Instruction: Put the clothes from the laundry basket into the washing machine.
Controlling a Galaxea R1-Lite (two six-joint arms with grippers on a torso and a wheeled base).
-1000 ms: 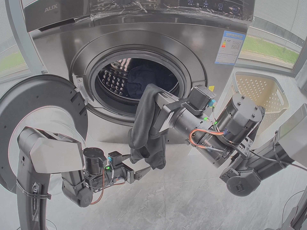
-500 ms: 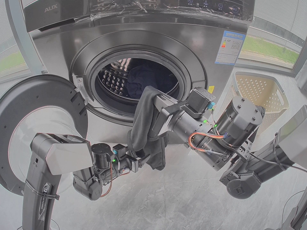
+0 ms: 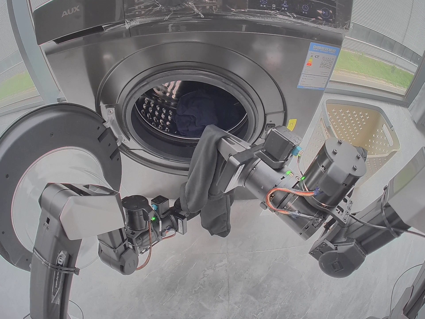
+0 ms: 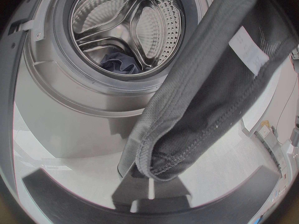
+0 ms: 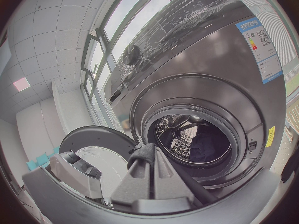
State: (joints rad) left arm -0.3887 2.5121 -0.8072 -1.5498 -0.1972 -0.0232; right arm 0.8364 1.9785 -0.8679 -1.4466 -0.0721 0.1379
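The washing machine (image 3: 274, 63) stands with its round door (image 3: 53, 134) swung wide to the robot's left, so the drum (image 4: 124, 25) is open to the front. The laundry basket (image 3: 381, 127) sits on the floor to the right of the machine.

A grey garment (image 3: 204, 173) hangs in front of the lower lip of the opening, draped from its top and trailing well below the rim. A dark blue garment (image 5: 204, 147) still lies inside the drum.

The right hand (image 5: 150, 154) is pressed together on the top fold of the grey garment, just outside the opening. The left hand (image 4: 149, 175) sits low, and its fingers look pinched on the bottom hem.

The step in hand appears to be taking this piece out. To do it well, the right hand should keep hold of the top fold and draw it away from the opening. The left hand should lift the hanging tail, so nothing drags on the floor. Both hands should stay clear of the door hinge side.
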